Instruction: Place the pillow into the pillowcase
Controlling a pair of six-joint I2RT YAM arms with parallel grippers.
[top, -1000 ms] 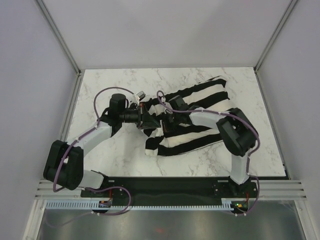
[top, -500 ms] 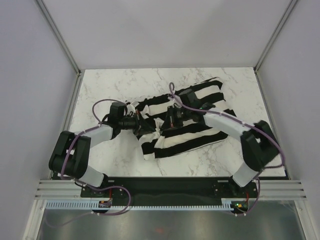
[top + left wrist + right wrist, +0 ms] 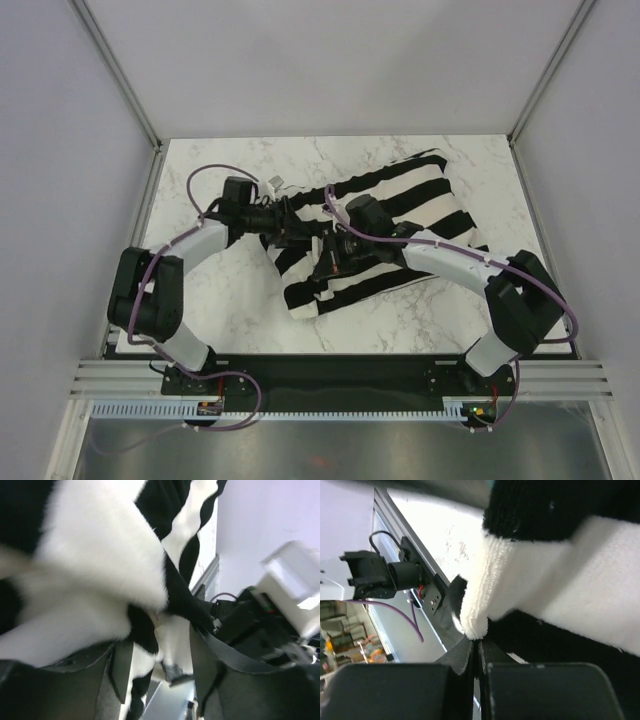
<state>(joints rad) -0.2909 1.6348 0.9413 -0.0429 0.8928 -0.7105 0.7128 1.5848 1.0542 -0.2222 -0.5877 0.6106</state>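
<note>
Nearer the arm bases now, right gripper (image 3: 478,649) pressed together on a hem of the pillowcase (image 3: 405,210), at its near-left part; left gripper (image 3: 291,228) at its left edge, fingers (image 3: 122,667) part-spread with cloth between, grip cannot be told; pillowcase spread flatter on the table (image 3: 220,300)

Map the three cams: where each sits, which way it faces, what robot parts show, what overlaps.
Top external: fixed above and behind the robot, looking down on the table; whole left arm and right arm show, left gripper and right gripper at the pillowcase.
Left wrist: on the left arm, looking along its fingers into bunched pillowcase folds.
Right wrist: on the right arm, looking past its closed fingers across the table.
Shared: every view shows the pillowcase.
</note>
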